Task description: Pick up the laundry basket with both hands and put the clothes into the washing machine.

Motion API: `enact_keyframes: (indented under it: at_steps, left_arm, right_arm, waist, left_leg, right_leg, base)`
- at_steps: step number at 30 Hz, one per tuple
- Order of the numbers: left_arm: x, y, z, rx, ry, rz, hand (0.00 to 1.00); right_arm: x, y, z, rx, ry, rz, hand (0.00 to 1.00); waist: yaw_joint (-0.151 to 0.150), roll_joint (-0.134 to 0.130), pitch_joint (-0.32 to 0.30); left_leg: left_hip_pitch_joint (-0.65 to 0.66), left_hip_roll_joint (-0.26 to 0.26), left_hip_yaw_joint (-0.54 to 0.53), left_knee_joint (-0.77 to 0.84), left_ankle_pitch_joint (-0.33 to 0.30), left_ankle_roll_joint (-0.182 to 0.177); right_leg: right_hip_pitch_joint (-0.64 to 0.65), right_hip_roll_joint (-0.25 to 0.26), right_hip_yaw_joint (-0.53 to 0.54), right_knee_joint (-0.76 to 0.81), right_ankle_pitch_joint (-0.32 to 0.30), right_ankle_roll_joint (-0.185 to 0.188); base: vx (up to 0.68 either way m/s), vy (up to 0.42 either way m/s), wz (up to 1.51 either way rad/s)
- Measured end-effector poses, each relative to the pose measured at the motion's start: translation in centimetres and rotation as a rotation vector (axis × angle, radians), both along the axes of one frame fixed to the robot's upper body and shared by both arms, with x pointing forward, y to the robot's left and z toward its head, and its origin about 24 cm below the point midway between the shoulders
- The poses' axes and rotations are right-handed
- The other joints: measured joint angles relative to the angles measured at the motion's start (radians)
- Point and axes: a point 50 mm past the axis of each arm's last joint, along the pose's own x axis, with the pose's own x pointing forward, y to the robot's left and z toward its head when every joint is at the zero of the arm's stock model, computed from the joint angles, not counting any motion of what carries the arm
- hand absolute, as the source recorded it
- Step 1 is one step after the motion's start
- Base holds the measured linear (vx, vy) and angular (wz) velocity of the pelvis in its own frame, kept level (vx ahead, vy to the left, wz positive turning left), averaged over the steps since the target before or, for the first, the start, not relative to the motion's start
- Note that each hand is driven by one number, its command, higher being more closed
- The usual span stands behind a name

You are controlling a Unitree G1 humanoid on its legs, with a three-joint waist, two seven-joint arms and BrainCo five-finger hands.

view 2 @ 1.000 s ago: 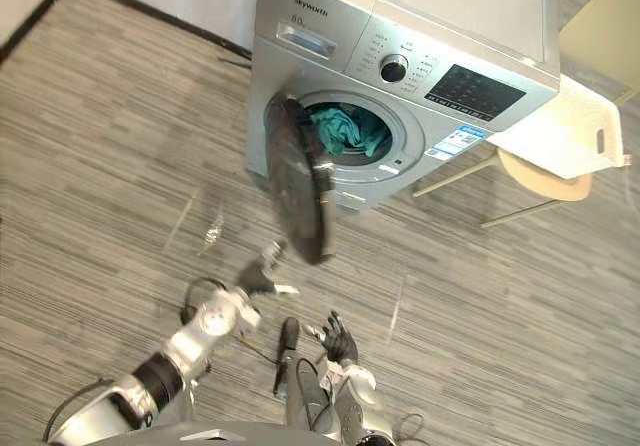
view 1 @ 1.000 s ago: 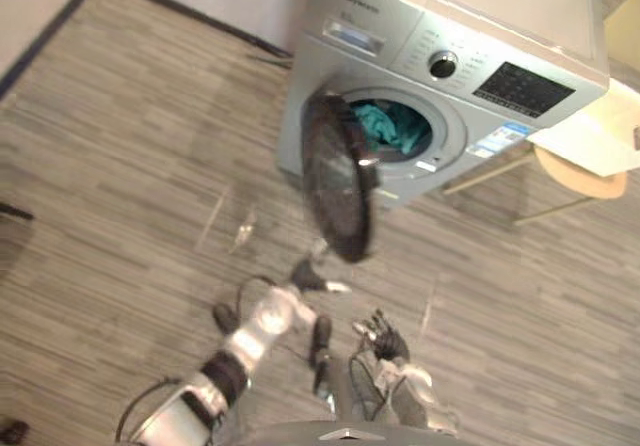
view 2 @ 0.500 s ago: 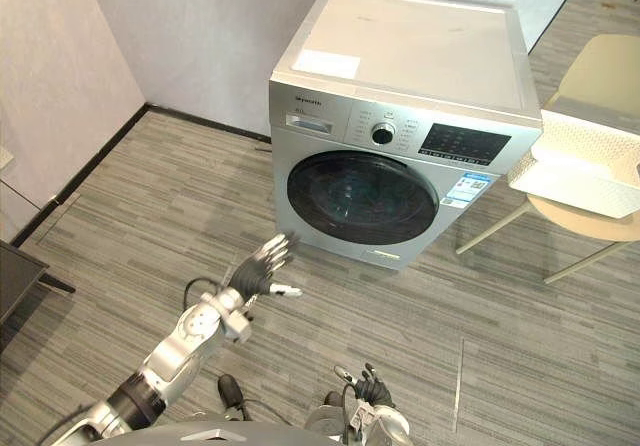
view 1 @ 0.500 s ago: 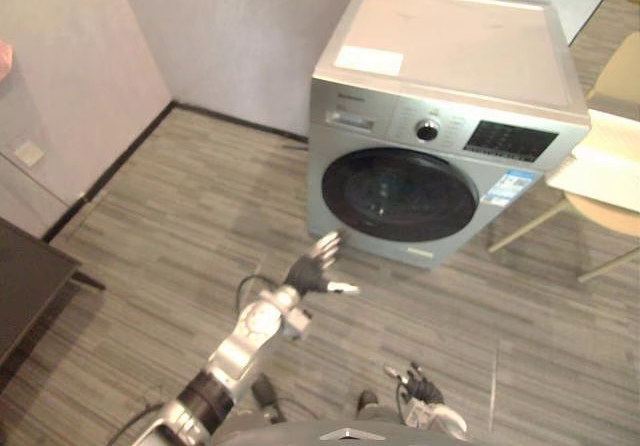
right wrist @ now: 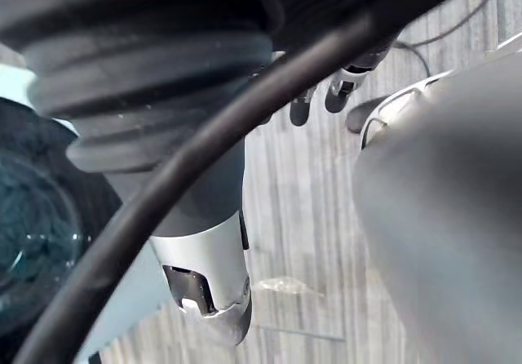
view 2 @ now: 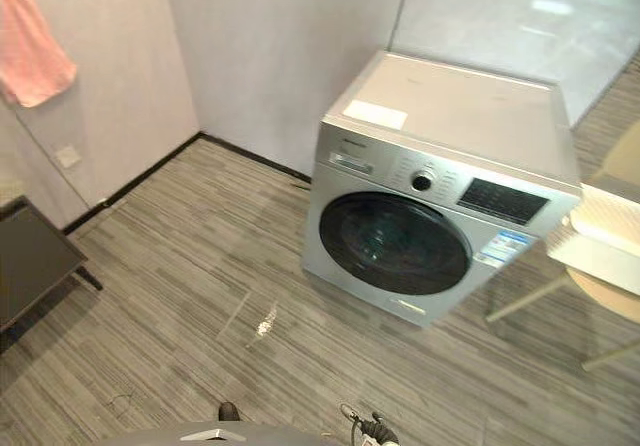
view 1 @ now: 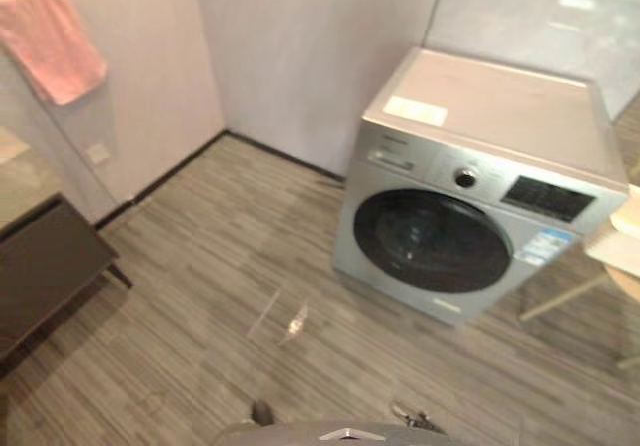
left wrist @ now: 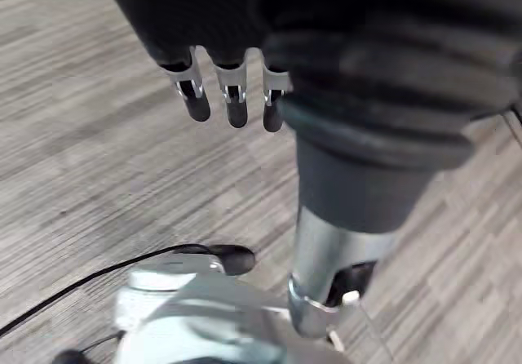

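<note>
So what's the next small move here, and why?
Probably just let both arms settle at rest. The washing machine's door is already shut, the left hand hangs over the floor with straight fingers holding nothing, and the right hand is low by the floor too, so no loading seems left.
</note>
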Motion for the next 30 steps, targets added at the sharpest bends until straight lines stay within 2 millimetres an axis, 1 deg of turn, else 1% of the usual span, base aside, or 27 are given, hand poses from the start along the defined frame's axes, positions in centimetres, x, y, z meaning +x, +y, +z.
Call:
enact_keyframes:
  at_steps: [1, 3, 4, 5, 6, 7, 8, 10, 12, 13, 14, 15, 16, 17, 18, 19, 20, 21, 22, 23, 24, 25, 26, 27, 28, 29, 30]
  left_arm:
    - [-0.3, -0.2, 0.0, -0.007, 0.01, -0.003, 0.0]
    - [-0.2, 0.2, 0.1, 0.005, 0.008, -0.031, 0.0]
    - [-0.3, 0.2, 0.1, 0.006, 0.009, -0.032, 0.0]
    - [-0.1, 0.2, 0.1, 0.008, 0.004, -0.038, 0.0]
    - [0.3, 0.5, 0.2, 0.021, -0.008, -0.056, 0.0]
    - [0.9, 0.7, 0.2, 0.028, -0.026, -0.06, 0.0]
    - [1.5, 1.4, 0.4, 0.046, -0.044, -0.059, 0.0]
    - [2.2, 1.5, 0.5, 0.051, -0.062, -0.071, 0.0]
    - [3.1, 1.2, 0.5, 0.05, -0.083, -0.086, 0.0]
    - [5.0, 1.5, 0.7, 0.073, -0.126, -0.098, 0.0]
    - [5.2, 1.6, 0.8, 0.08, -0.13, -0.096, 0.0]
    - [7.0, 2.0, 1.1, 0.102, -0.173, -0.093, 0.0]
    - [8.1, 2.2, 1.3, 0.118, -0.201, -0.1, 0.0]
    - [8.4, 2.9, 1.5, 0.14, -0.21, -0.1, 0.0]
    - [8.3, 3.4, 1.7, 0.153, -0.206, -0.107, 0.0]
    - [8.2, 3.6, 1.7, 0.161, -0.202, -0.111, 0.0]
    - [7.9, 3.7, 1.7, 0.171, -0.195, -0.115, 0.0]
    - [7.2, 3.9, 1.6, 0.18, -0.174, -0.1, 0.0]
    - [6.5, 3.7, 1.5, 0.177, -0.16, -0.094, 0.0]
    - [6.2, 3.2, 1.3, 0.163, -0.158, -0.078, 0.0]
    - [6.3, 2.4, 1.2, 0.142, -0.168, -0.061, 0.0]
    - [6.3, 1.9, 1.1, 0.129, -0.174, -0.032, 0.0]
    - [6.2, 1.7, 1.0, 0.128, -0.175, -0.001, 0.0]
    - [6.3, 1.5, 1.0, 0.125, -0.182, -0.004, 0.0]
    - [6.5, 1.5, 1.1, 0.125, -0.19, -0.01, 0.0]
    - [6.9, 1.4, 1.2, 0.125, -0.206, -0.029, 0.0]
    - [7.8, 0.9, 1.3, 0.117, -0.227, -0.063, 0.0]
  right_arm:
    - [0.0, 0.0, 0.0, 0.001, 0.0, 0.0, 0.0]
    - [0.3, 0.3, 0.0, 0.007, -0.009, 0.004, 0.0]
    - [0.4, 0.4, 0.0, 0.007, -0.009, 0.006, 0.0]
    - [1.6, 0.2, 0.4, -0.011, -0.057, 0.018, 0.0]
    - [2.6, 0.5, 0.6, -0.013, -0.082, 0.051, 0.0]
    - [2.9, 0.7, 0.6, -0.008, -0.087, 0.063, 0.0]
    - [3.6, 1.5, 0.7, 0.009, -0.097, 0.089, 0.0]
    - [4.6, 1.9, 1.0, 0.012, -0.13, 0.103, 0.0]
    - [4.7, 1.7, 1.2, 0.005, -0.149, 0.09, 0.0]
    - [4.3, 1.9, 1.1, 0.017, -0.149, 0.048, 0.0]
    - [4.2, 2.1, 1.1, 0.025, -0.15, 0.034, 0.0]
    - [4.2, 2.3, 1.3, 0.04, -0.186, -0.028, 0.0]
    - [4.5, 1.6, 1.7, 0.025, -0.21, -0.056, 0.0]
    - [4.3, 1.7, 1.6, 0.031, -0.197, -0.061, 0.0]
    - [4.0, 1.8, 1.4, 0.035, -0.184, -0.065, 0.0]
    - [3.7, 1.9, 1.3, 0.035, -0.173, -0.064, 0.0]
    - [3.7, 2.1, 1.1, 0.038, -0.157, -0.041, 0.0]
    - [4.0, 2.6, 1.1, 0.041, -0.155, 0.009, 0.0]
    - [4.1, 2.7, 1.1, 0.041, -0.15, 0.031, 0.0]
    - [4.5, 2.5, 1.2, 0.032, -0.151, 0.054, 0.0]
    - [5.1, 2.0, 1.4, 0.015, -0.165, 0.06, 0.0]
    - [5.5, 1.6, 1.6, 0.005, -0.174, 0.062, 0.0]
    - [5.9, 0.9, 1.9, -0.02, -0.187, 0.069, 0.0]
    - [6.0, 0.3, 2.0, -0.046, -0.191, 0.07, 0.0]
    - [6.0, -0.2, 2.1, -0.063, -0.195, 0.066, 0.0]
    - [6.4, -1.1, 2.5, -0.094, -0.209, 0.063, 0.0]
    - [6.5, -1.9, 2.7, -0.11, -0.218, 0.034, 0.0]
  waist:
    - [0.0, -0.004, -0.001]
    - [0.015, -0.039, 0.004]
    - [0.015, -0.038, 0.01]
    - [0.006, -0.026, 0.012]
    - [0.003, -0.007, 0.023]
    - [0.009, -0.01, 0.033]
    - [0.022, -0.034, 0.045]
    - [0.023, -0.046, 0.052]
    - [0.024, -0.036, 0.05]
    - [0.012, -0.048, 0.044]
    - [0.01, -0.058, 0.039]
    - [-0.031, -0.074, 0.043]
    - [-0.032, -0.061, 0.074]
    - [-0.03, -0.094, 0.076]
    - [-0.041, -0.112, 0.067]
    - [-0.041, -0.117, 0.063]
    - [-0.022, -0.114, 0.06]
    - [-0.015, -0.097, 0.05]
    - [-0.013, -0.082, 0.033]
    - [-0.019, -0.066, 0.017]
    - [-0.015, -0.053, 0.021]
    - [-0.012, -0.046, 0.026]
    - [-0.001, -0.037, 0.029]
    - [0.002, -0.036, 0.033]
    - [0.002, -0.03, 0.034]
    - [-0.004, -0.018, 0.035]
    - [-0.006, -0.007, 0.038]
  left_leg:
    - [0.003, -0.017, -0.018, 0.004, -0.007, 0.01]
    - [-0.014, -0.075, -0.089, 0.074, -0.06, 0.029]
    - [-0.017, -0.08, -0.108, 0.099, -0.065, 0.039]
    - [-0.03, -0.07, -0.153, 0.151, -0.089, 0.048]
    - [-0.037, -0.047, -0.203, 0.205, -0.119, 0.05]
    - [-0.036, -0.036, -0.222, 0.229, -0.131, 0.052]
    - [-0.034, -0.023, -0.245, 0.25, -0.145, 0.052]
    - [-0.04, -0.016, -0.292, 0.266, -0.162, 0.043]
    - [-0.066, -0.022, -0.331, 0.276, -0.181, 0.028]
    - [-0.082, -0.049, -0.393, 0.225, -0.185, 0.02]
    - [-0.081, -0.058, -0.406, 0.199, -0.19, 0.011]
    - [-0.167, -0.078, -0.431, 0.448, -0.262, 0.06]
    - [-0.17, -0.075, -0.495, 0.521, -0.349, -0.006]
    - [-0.157, -0.082, -0.502, 0.524, -0.363, -0.017]
    - [-0.155, -0.079, -0.53, 0.536, -0.383, -0.021]
    - [-0.152, -0.065, -0.539, 0.548, -0.398, -0.028]
    - [-0.148, -0.019, -0.546, 0.566, -0.426, -0.041]
    - [-0.134, 0.046, -0.557, 0.557, -0.446, -0.064]
    - [-0.135, 0.078, -0.563, 0.564, -0.442, -0.068]
    - [-0.191, 0.117, -0.537, 0.653, -0.393, -0.046]
    - [-0.24, 0.161, -0.479, 0.735, -0.329, -0.037]
    - [-0.25, 0.19, -0.435, 0.763, -0.296, -0.035]
    - [-0.259, 0.25, -0.331, 0.795, -0.24, -0.037]
    - [-0.261, 0.31, -0.193, 0.838, -0.23, -0.03]
    - [-0.261, 0.335, -0.121, 0.857, -0.233, -0.03]
    - [-0.261, 0.347, -0.008, 0.866, -0.245, -0.045]
    - [-0.263, 0.323, 0.066, 0.845, -0.278, -0.079]
  right_leg:
    - [0.001, -0.017, -0.009, 0.032, -0.027, -0.008]
    - [0.006, -0.103, -0.046, 0.2, -0.092, -0.023]
    - [-0.009, -0.121, -0.043, 0.285, -0.096, -0.063]
    - [-0.082, -0.141, 0.004, 0.472, -0.016, -0.099]
    - [-0.145, -0.122, 0.09, 0.607, 0.07, -0.09]
    - [-0.169, -0.106, 0.127, 0.661, 0.044, -0.072]
    - [-0.219, -0.082, 0.166, 0.708, -0.038, -0.046]
    - [-0.284, -0.042, 0.219, 0.62, -0.108, -0.022]
    - [-0.332, -0.036, 0.344, 0.447, -0.097, -0.011]
    - [-0.367, -0.034, 0.512, 0.283, -0.052, -0.006]
    - [-0.377, -0.043, 0.544, 0.254, -0.044, -0.008]
    - [-0.385, -0.078, 0.647, 0.193, -0.027, 0.036]
    - [-0.362, -0.072, 0.711, 0.167, -0.026, 0.084]
    - [-0.345, -0.083, 0.72, 0.162, -0.017, 0.138]
    - [-0.32, -0.074, 0.679, 0.154, -0.016, 0.18]
    - [-0.307, -0.054, 0.644, 0.157, -0.017, 0.168]
    - [-0.299, 0.012, 0.605, 0.167, -0.014, 0.11]
    - [-0.283, 0.094, 0.596, 0.156, -0.013, 0.079]
    - [-0.276, 0.123, 0.571, 0.14, -0.01, 0.059]
    - [-0.266, 0.165, 0.524, 0.132, -0.006, 0.042]
    - [-0.245, 0.193, 0.493, 0.126, -0.008, 0.018]
    - [-0.225, 0.204, 0.477, 0.116, -0.007, 0.006]
    - [-0.176, 0.22, 0.45, 0.088, -0.004, -0.013]
    - [-0.126, 0.227, 0.414, 0.058, -0.001, -0.025]
    - [-0.105, 0.227, 0.396, 0.044, -0.001, -0.033]
    - [-0.065, 0.226, 0.353, 0.015, -0.005, -0.049]
    - [-0.039, 0.221, 0.302, -0.01, -0.015, -0.065]
  base:
    - [0.08, 0.1, 1.13]
    - [0.1, 0.085, 1.11]
    - [0.07, 0.057, 1.08]
    - [0.1, 0.082, 1.18]
    - [0.11, 0.101, 1.16]
    - [0.12, 0.063, 0.87]
    - [0.05, 0.002, 0.55]
    - [0.04, -0.013, 0.62]
    - [0.09, -0.048, 0.91]
    - [0.08, -0.065, 0.97]
    - [0.27, -0.159, 1.56]
    - [0.35, -0.219, 1.5]
    - [0.4, -0.303, 1.59]
    - [0.24, -0.388, 1.05]
    - [0.13, -0.376, 0.7]
    - [0.18, -0.499, 0.6]
    - [0.23, -0.565, 0.26]
    - [0.25, -0.561, 0.14]
    - [0.3, -0.527, 0.3]
    - [0.3, -0.471, 0.5]
    - [0.28, -0.465, 0.52]
    - [0.23, -0.461, 0.4]
    - [0.21, -0.412, 0.47]
    - [0.2, -0.382, 0.53]
    - [0.18, -0.318, 0.76]
    - [0.18, -0.261, 0.95]
    - [0.16, -0.212, 1.03]
